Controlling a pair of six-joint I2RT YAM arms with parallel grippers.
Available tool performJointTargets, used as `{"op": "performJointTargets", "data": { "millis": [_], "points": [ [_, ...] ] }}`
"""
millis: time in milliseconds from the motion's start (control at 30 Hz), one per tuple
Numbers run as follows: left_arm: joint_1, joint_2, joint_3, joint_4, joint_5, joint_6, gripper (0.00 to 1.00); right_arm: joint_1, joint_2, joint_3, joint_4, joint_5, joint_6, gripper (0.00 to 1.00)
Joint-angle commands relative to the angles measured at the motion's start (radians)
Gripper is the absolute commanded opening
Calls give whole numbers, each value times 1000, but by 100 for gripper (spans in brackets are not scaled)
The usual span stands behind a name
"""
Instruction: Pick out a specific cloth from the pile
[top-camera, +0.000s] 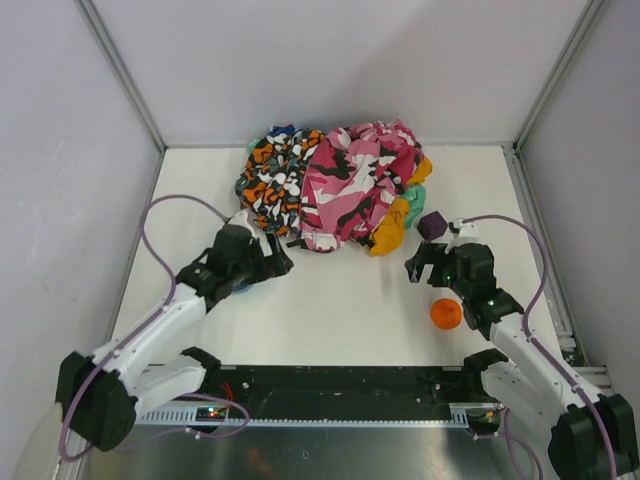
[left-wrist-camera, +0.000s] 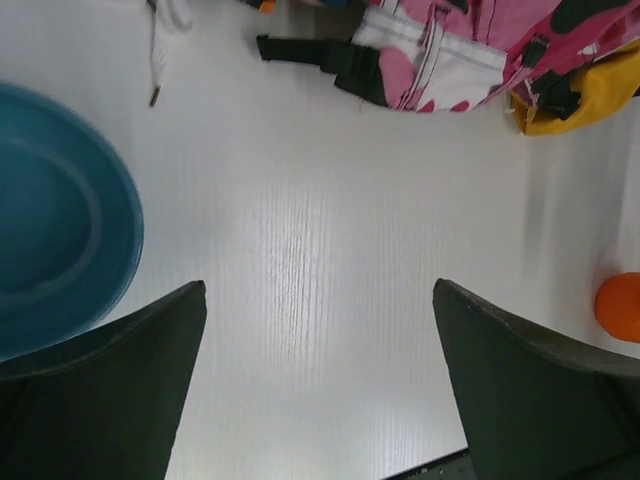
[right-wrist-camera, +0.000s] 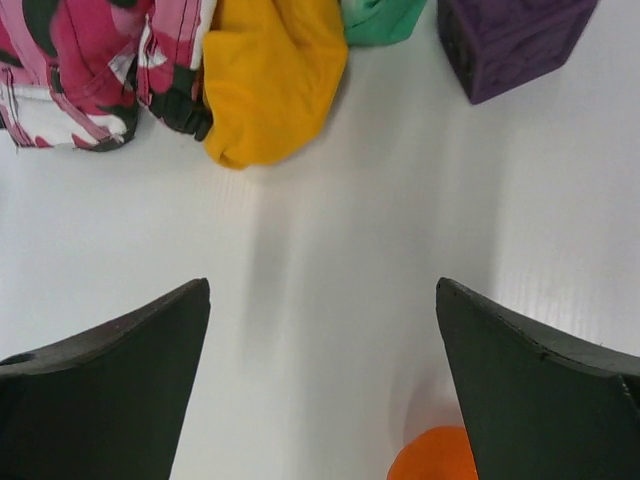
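Note:
The pile (top-camera: 330, 185) lies at the back middle of the table, with the pink camouflage cloth (top-camera: 355, 185) on top and the orange-black-white cloth (top-camera: 275, 180) on its left. The mustard-yellow cloth (top-camera: 390, 228) sticks out at the pile's right front edge; it shows in the right wrist view (right-wrist-camera: 270, 75) and the left wrist view (left-wrist-camera: 590, 95). My right gripper (top-camera: 428, 262) is open and empty, just in front and right of the yellow cloth. My left gripper (top-camera: 275, 262) is open and empty, in front of the pile's left side.
A purple cube (top-camera: 432, 224) sits right of the yellow cloth, also in the right wrist view (right-wrist-camera: 510, 40). An orange ball (top-camera: 446, 313) lies by the right arm. A blue bowl (left-wrist-camera: 50, 250) sits under the left wrist. Teal fabric (right-wrist-camera: 380, 20) shows beside the yellow cloth.

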Motion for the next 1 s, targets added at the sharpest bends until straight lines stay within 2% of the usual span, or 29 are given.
{"op": "performJointTargets", "data": {
  "millis": [0,133,300,500,733,867,967],
  "points": [
    [-11,136,111,134,34,85,100,1,53,80,80,-92,-36,99],
    [-19,300,208,161,70,107,100,1,74,83,125,-94,-63,99],
    [-46,482,349,191,106,158,100,2,158,91,263,-202,-176,99],
    [-56,690,524,197,130,205,100,0,418,223,307,-172,-208,99],
    [-56,919,733,195,149,245,100,-3,769,415,302,-173,-184,89],
    [-54,1045,841,195,177,245,100,-3,897,499,276,-197,-113,74],
    [-53,1124,922,192,165,238,100,-2,911,513,264,-216,-90,40]
  ]
}}
